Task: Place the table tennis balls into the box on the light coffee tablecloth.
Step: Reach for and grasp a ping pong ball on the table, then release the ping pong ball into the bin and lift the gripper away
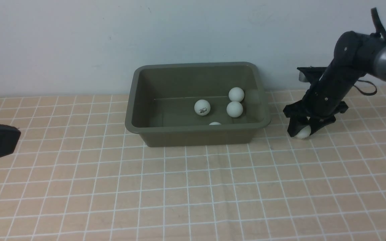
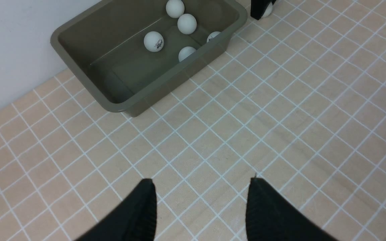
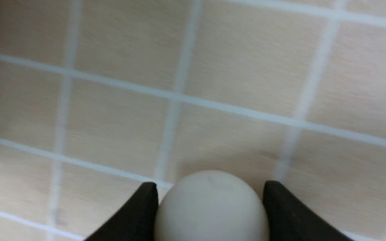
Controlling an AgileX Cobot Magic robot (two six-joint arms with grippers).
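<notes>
**Table tennis balls (image 1: 202, 107): five in the box (image 1: 193, 65), the sixth ball (image 3: 211, 207) just off its right end**

Nearest the robot, the left tool (image 2: 200, 192) hangs over bare light coffee tablecloth (image 1: 193, 187). Its jaws are parted with nothing between them, and it is well apart from every ball.

Farther out on the right, the right tool (image 1: 302, 131) is down at the cloth. Its two black fingertips (image 3: 139, 214) press against opposite sides of the sixth ball. It reads as closed on that ball, which appears to rest on the cloth, not yet raised.

Just beside it, toward the robot's left, stands the box. Its long axis runs left to right across the desk, so its short right-hand side faces the sixth ball. Five balls lie inside, gathered toward the right half. One is half hidden behind the near side in the front view. Behind the box rises the pale wall (image 1: 79, 40).

The coming move turns on one relation: the box lies directly leftward of the right tool, with the flared rim between them. In my judgement the right arm, by far the nearer, must lift clear of that rim before travelling left. A low sideways pass would likely knock the box.
</notes>
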